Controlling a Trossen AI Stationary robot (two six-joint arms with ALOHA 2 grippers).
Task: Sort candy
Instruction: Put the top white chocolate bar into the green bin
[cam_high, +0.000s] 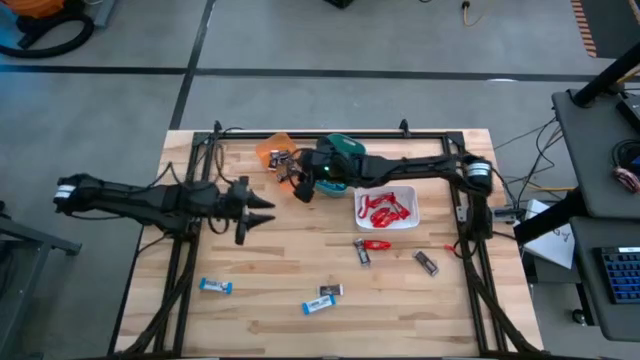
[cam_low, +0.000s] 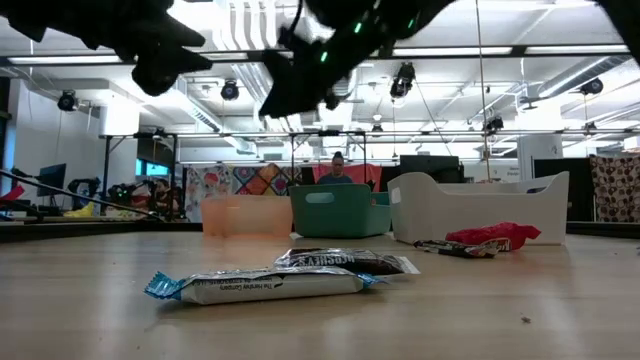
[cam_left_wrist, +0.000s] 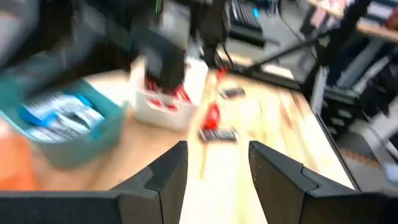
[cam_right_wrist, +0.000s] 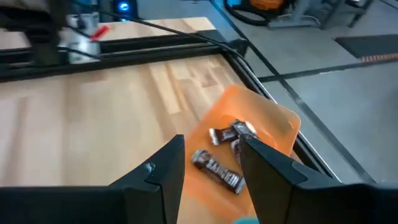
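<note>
Dark brown candy bars (cam_right_wrist: 217, 171) lie in the orange bin (cam_right_wrist: 273, 127), right under the right gripper (cam_right_wrist: 211, 163), whose fingers are parted and empty. Red bars (cam_high: 385, 208) fill the white bin (cam_high: 412, 222); blue ones (cam_left_wrist: 59, 115) sit in the teal bin (cam_left_wrist: 99, 138). 2 blue (cam_high: 216, 287), 1 red (cam_high: 375, 244) and 3 dark bars (cam_high: 426, 262) are scattered over the open front of the table (cam_high: 270, 255). The left gripper (cam_high: 265, 210) hovers above bare wood, open and empty.

Both arms were dark, near-black jointed links ending in angular two-finger grippers, the left gripper (cam_high: 262, 211) with pale bands at its far end, the right gripper (cam_high: 296, 186) showing a small green light and a silver-ringed joint beside black cabling.
</note>
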